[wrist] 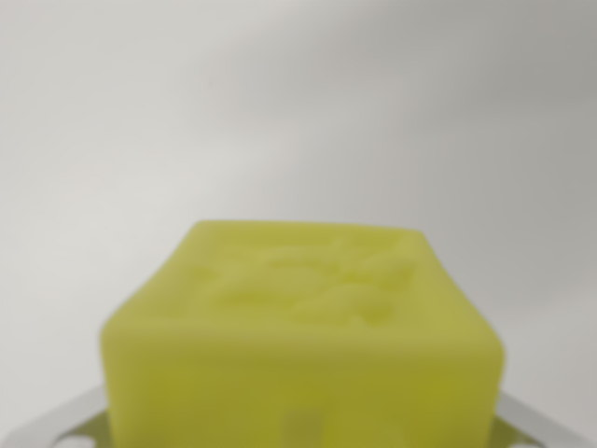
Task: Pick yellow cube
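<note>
1. Pale grey surface [298, 103]: plain, featureless, filling the upper frame.
2. Yellow cube [303, 345]: blurred, very close, low centre; embossed top barely legible.
3. Gripper: only silvery finger parts [56, 425] are glimpsed at both lower corners, flanking the cube; contact cannot be told.
4. Risk: slippage or tilting is judged possible if lifted without a confirmed squeeze.
5. Hidden: cube's base, fingertips.

A plain pale grey surface [298, 103] fills the wrist view — smooth, matte, out of focus. Soft light falls evenly, a little brighter toward the upper left corner, with a faint darker band slanting across the upper right — no edge or seam shows.
</note>
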Controlling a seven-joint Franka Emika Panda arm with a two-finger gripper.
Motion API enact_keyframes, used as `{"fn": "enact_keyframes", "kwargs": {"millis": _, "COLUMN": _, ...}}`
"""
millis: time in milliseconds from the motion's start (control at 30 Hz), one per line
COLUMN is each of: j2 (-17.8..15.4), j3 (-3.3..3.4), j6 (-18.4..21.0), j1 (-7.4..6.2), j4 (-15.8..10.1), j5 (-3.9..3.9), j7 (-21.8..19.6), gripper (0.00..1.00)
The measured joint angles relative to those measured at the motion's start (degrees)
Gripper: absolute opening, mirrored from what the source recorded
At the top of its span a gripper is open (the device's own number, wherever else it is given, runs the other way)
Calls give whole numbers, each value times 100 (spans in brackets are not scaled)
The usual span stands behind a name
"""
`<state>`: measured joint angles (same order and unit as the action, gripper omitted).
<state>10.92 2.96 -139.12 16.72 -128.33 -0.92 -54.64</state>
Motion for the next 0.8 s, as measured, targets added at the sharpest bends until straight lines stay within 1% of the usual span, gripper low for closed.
{"fn": "enact_keyframes", "kwargs": {"millis": 800, "j2": -583, "j3": 0, "j6": 826, "j1": 2, "j4": 242, "j5": 50, "j7": -35, "gripper": 0}}
